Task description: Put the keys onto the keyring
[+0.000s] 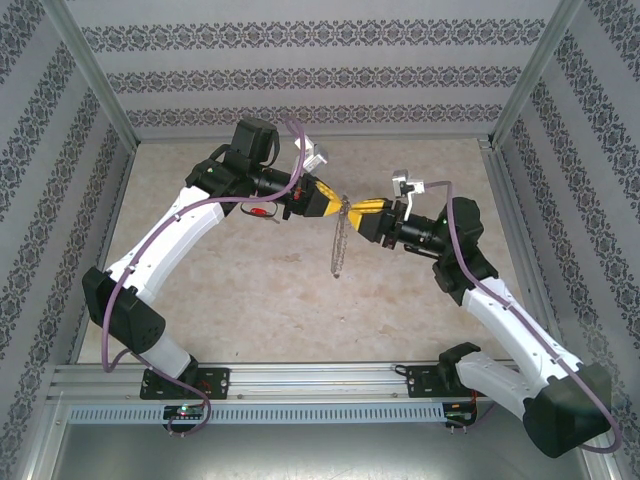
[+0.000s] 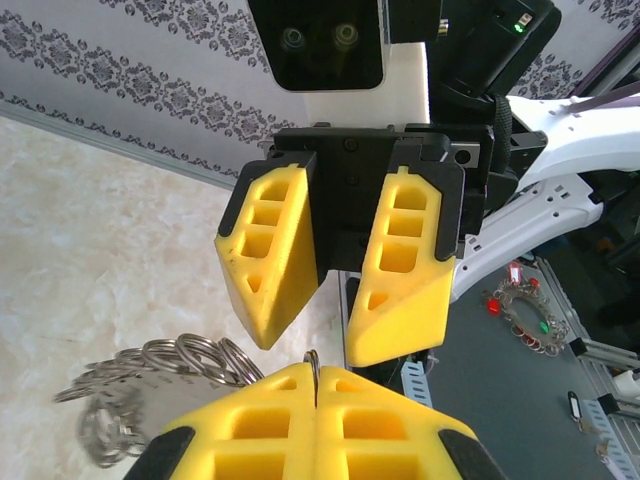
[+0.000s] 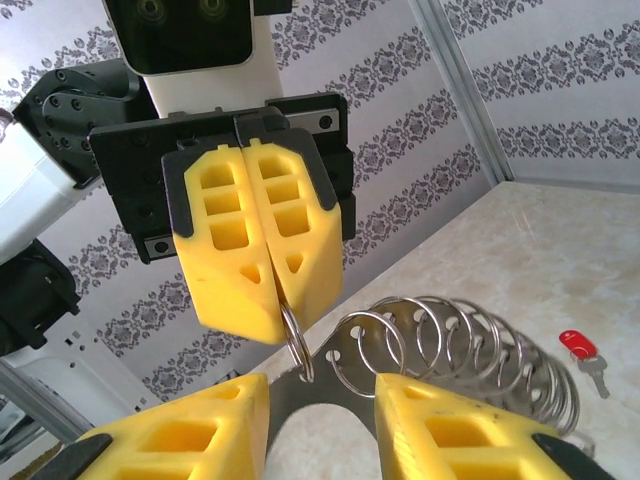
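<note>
my read was that you were taking a second hold on the keyring (image 3: pixel 450 335), which hung in the air between the two arms. to do that well, you needed the right gripper (image 3: pixel 320 400) to bite the flat metal band itself, just beside the other pinch, and not the loose small rings strung along it. those would have slid and let the band twist. a slow, square close looked the safest, with the left gripper (image 3: pixel 272 318) clamped firm so the band couldn't swing. the key (image 3: pixel 580 345), red head and short blade, lay flat on the table (image 3: pixel 560 250), well apart from the band and from both grippers. so the threading itself was not yet begun.

now the fingers. the left pair were pressed together, one of the small wire rings caught right at their tips, and the string of rings draped away from there. the right fingers (image 3: pixel 190 430) stood apart, nose to nose with the left. a flat grey metal piece of the bunch lay in the gap between them. i couldn't tell if either pad touched it, and nothing looked held on that side.
</note>
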`<act>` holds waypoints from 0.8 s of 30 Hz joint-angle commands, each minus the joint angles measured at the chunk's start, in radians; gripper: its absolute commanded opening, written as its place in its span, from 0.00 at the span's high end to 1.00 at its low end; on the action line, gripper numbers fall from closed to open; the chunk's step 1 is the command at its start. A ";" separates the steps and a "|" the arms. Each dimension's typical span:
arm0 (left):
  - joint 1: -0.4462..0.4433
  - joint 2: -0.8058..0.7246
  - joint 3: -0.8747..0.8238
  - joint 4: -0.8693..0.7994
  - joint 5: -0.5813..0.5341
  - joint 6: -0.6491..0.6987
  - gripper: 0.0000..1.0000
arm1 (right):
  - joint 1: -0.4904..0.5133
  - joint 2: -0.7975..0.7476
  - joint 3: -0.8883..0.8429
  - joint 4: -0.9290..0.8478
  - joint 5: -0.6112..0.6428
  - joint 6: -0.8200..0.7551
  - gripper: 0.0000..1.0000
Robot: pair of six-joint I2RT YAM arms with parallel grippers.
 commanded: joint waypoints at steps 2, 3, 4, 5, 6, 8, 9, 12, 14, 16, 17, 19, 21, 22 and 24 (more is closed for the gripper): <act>0.006 0.004 0.032 -0.012 0.060 0.032 1.00 | 0.015 0.019 0.041 0.067 0.009 -0.004 0.66; 0.006 0.005 0.032 -0.011 0.065 0.031 1.00 | 0.018 0.024 0.044 0.071 0.009 -0.004 0.66; 0.006 0.006 0.034 -0.011 0.068 0.030 1.00 | 0.019 0.030 0.046 0.074 0.011 -0.002 0.66; 0.006 0.008 0.034 -0.010 0.073 0.029 1.00 | 0.020 0.034 0.049 0.078 0.011 -0.002 0.67; 0.006 0.007 0.034 -0.010 0.074 0.030 1.00 | 0.022 0.040 0.051 0.081 0.011 -0.002 0.68; 0.006 0.010 0.035 -0.009 0.075 0.029 1.00 | 0.025 0.044 0.055 0.087 0.010 0.000 0.71; 0.005 0.012 0.032 -0.008 0.079 0.027 1.00 | 0.027 0.048 0.057 0.090 0.009 0.001 0.72; 0.004 0.016 0.031 -0.006 0.082 0.026 1.00 | 0.032 0.053 0.063 0.092 -0.001 0.002 0.77; 0.004 0.018 0.029 -0.002 0.084 0.023 1.00 | 0.033 0.055 0.066 0.093 -0.011 0.002 0.80; 0.005 0.019 0.028 0.004 0.084 0.019 1.00 | 0.038 0.059 0.068 0.092 -0.024 0.000 0.85; 0.004 0.020 0.028 0.007 0.084 0.018 1.00 | 0.040 0.059 0.068 0.092 -0.026 0.000 0.88; 0.004 0.022 0.030 0.011 0.085 0.014 1.00 | 0.042 0.059 0.065 0.090 -0.029 -0.002 0.94; 0.003 0.022 0.031 0.016 0.085 0.010 1.00 | 0.041 0.058 0.063 0.090 -0.029 -0.003 1.00; 0.004 0.024 0.032 0.019 0.085 0.007 1.00 | 0.042 0.058 0.062 0.090 -0.030 -0.006 1.00; 0.002 0.024 0.031 0.030 0.087 0.000 1.00 | 0.043 0.058 0.060 0.090 -0.032 -0.008 1.00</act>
